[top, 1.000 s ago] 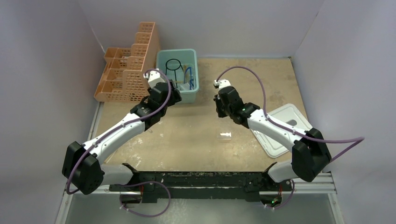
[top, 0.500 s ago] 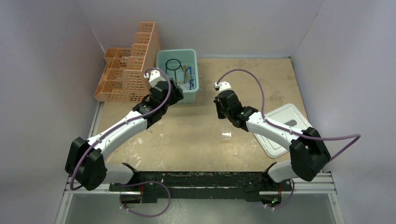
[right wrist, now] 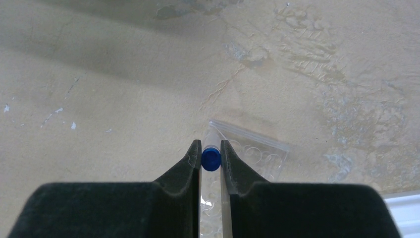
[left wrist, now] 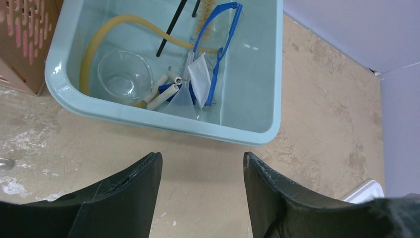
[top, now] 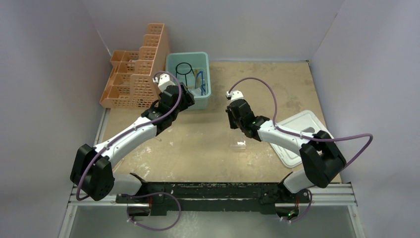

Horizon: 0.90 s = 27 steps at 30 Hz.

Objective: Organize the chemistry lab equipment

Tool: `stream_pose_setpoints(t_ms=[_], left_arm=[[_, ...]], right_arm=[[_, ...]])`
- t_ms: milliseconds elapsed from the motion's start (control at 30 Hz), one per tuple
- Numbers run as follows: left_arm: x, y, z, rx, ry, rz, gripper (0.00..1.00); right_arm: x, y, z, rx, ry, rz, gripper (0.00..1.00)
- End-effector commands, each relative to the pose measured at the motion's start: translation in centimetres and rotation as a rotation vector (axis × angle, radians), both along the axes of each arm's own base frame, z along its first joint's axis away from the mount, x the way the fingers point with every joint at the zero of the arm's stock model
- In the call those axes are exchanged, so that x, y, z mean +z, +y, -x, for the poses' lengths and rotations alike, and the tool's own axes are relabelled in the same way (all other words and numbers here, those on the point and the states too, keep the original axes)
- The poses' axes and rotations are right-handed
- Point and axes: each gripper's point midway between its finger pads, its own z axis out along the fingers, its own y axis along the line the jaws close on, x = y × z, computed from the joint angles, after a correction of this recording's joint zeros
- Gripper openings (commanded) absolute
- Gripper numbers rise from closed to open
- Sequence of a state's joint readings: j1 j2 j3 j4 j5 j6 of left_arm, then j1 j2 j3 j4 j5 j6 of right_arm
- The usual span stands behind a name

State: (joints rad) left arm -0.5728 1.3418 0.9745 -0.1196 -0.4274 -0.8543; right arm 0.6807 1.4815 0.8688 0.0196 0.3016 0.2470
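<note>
From above, we see the left gripper hanging just short of the near wall of a teal bin, which stands at the desk's far edge, left of the middle. A black wire ring with stem lies inside the bin. The orange lattice basket rack fills the far left corner, touching the bin's left side. The right gripper hovers over the middle of the desk, just beyond a clear tube rack that lies toward the near edge. A white lid rests by the right edge.

Through the left wrist camera, we find the jaws spread wide with nothing between them, over bare desk just outside the bin. Inside the bin lie an amber hose curved along the left wall, a glass dish, a wire triangle with white sleeves, and blue-framed goggles leaning toward the right wall.

Through the right wrist camera, we see the jaws closed on a blue-capped clear tube, pinched at its cap. Its clear body points away over the corner of the clear tube rack below. We cannot tell whether the tube touches the rack.
</note>
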Motion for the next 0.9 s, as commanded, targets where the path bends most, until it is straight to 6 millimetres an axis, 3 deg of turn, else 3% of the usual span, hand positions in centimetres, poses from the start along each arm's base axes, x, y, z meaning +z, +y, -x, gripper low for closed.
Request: stream_pose_setpoints(t_ms=[0, 267, 333, 400, 500, 700, 867], left_arm=[[2.5, -0.1, -1.1, 0.015, -0.067, 0.045, 0.6], [2.1, 1.3, -0.8, 0.07, -0.049, 0.047, 0.59], [1.6, 1.9, -0.6, 0.098, -0.031, 0.051, 0.59], [1.0, 2.7, -0.4, 0.132, -0.007, 0.055, 0.59], [-0.3, 4.0, 0.2, 0.189, 0.034, 0.053, 0.63], [-2.6, 8.0, 2.0, 0.343, 0.117, 0.026, 0.67], [-5.9, 11.8, 4.7, 0.486, 0.205, 0.008, 0.68]], right_arm=[[0.2, 0.5, -1.0, -0.012, -0.049, -0.013, 0.02], [-1.2, 0.4, -0.4, -0.001, -0.027, -0.017, 0.07], [-1.4, 0.4, -0.2, -0.003, -0.017, -0.012, 0.13], [-0.9, 0.3, -0.3, -0.015, -0.015, -0.015, 0.25], [1.0, 0.6, -0.1, -0.026, -0.009, -0.05, 0.44], [6.7, 0.6, -0.4, -0.049, -0.074, -0.122, 0.73], [9.7, 0.1, -0.6, -0.07, -0.104, -0.161, 0.78]])
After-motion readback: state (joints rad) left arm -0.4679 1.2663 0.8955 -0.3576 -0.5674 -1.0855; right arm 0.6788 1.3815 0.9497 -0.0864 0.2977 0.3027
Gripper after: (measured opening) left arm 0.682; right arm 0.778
